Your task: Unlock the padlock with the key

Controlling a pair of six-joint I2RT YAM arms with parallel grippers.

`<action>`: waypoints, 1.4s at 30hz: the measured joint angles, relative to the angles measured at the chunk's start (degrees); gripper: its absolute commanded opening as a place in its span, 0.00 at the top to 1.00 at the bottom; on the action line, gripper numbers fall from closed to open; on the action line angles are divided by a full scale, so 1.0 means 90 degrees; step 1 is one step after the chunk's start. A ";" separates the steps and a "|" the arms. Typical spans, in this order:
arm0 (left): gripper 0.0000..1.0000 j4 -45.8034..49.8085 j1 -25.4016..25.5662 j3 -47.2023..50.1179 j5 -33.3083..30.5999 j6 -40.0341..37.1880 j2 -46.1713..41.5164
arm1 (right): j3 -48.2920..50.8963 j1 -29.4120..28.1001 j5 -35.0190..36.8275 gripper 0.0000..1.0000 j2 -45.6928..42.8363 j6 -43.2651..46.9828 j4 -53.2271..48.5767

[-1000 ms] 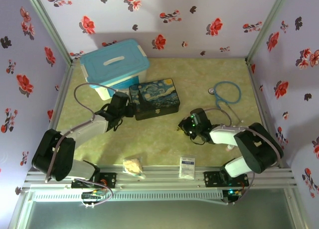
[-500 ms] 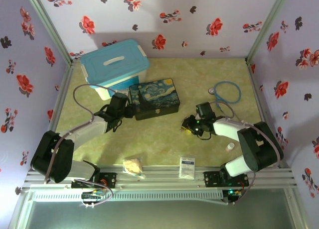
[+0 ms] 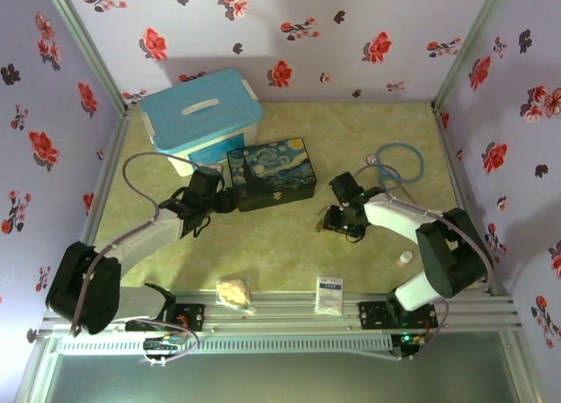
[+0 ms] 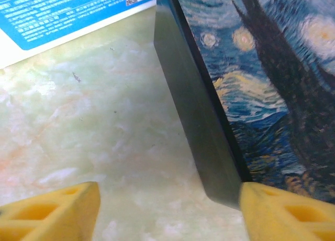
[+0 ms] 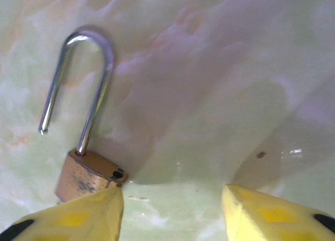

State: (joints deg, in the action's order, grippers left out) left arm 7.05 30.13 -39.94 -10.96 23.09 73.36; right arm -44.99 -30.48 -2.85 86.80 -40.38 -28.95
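Observation:
The padlock (image 5: pixel 84 175) lies on the table in the right wrist view, a brass body with a silver shackle (image 5: pixel 89 68). One leg of the shackle hangs free of the body. My right gripper (image 5: pixel 172 196) is open just over it, the left fingertip (image 5: pixel 89 212) against the padlock's body and nothing between the pads. From above, the right gripper (image 3: pixel 337 217) sits mid-table. My left gripper (image 4: pixel 170 201) is open at the near corner of the painted tin box (image 4: pixel 251 78), right finger (image 4: pixel 285 212) touching that corner. From above, the left gripper (image 3: pixel 219 200) is at the tin box's (image 3: pixel 272 173) left end. The key is hidden.
A blue-lidded plastic box (image 3: pixel 202 114) stands behind the tin. A blue stethoscope (image 3: pixel 399 162) lies at the back right. A small white cap (image 3: pixel 404 259), a white packet (image 3: pixel 330 293) and a clear bag (image 3: pixel 233 292) lie near the front rail.
Both grippers' jaws have widened. The right gripper was nearly shut and has let go over the padlock, and its forearm swung farther from the front rail.

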 measured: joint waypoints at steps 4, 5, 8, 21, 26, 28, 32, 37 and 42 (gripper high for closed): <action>0.00 -0.0015 0.0097 0.0180 0.0136 0.0185 -0.0588 | -0.0192 -0.0306 0.0338 0.42 0.0058 -0.0032 -0.0236; 0.00 -0.0049 0.0153 0.0262 0.0177 0.0236 -0.0738 | -0.0236 -0.0323 0.0432 0.42 0.0056 -0.0063 -0.0274; 0.00 -0.0245 0.0316 0.0539 0.0253 0.0372 -0.0984 | -0.0384 -0.0408 0.0692 0.40 0.0046 -0.0136 -0.0391; 0.00 -0.1241 0.0911 0.1127 -0.0104 0.0801 0.0287 | -0.0610 -0.1010 0.0823 0.32 0.0474 -0.0663 0.0192; 0.00 -0.1520 0.0916 0.1127 -0.0384 0.0925 0.0656 | -0.0695 -0.1180 0.1124 0.37 0.0777 -0.0661 0.0056; 0.00 -0.1581 0.0916 0.1124 -0.0474 0.0945 0.0687 | -0.0719 -0.1239 0.1265 0.39 0.0787 -0.0631 -0.0032; 0.00 -0.1630 0.0916 0.1107 -0.0580 0.0942 0.0690 | -0.0646 -0.1270 0.1486 0.42 0.0763 -0.0515 -0.0226; 0.01 -0.1715 0.0916 0.0935 -0.0624 0.0911 0.0882 | -0.0240 -0.1268 0.1484 0.46 0.0437 -0.0194 -0.0046; 0.03 -0.1787 0.0916 0.0823 -0.0617 0.0891 0.1168 | -0.0206 -0.1217 0.1409 0.56 0.0425 0.0075 0.0143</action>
State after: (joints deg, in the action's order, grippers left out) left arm -9.04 38.37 -32.53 -16.51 31.11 83.88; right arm -46.85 -41.43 9.82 90.63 -39.70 -27.66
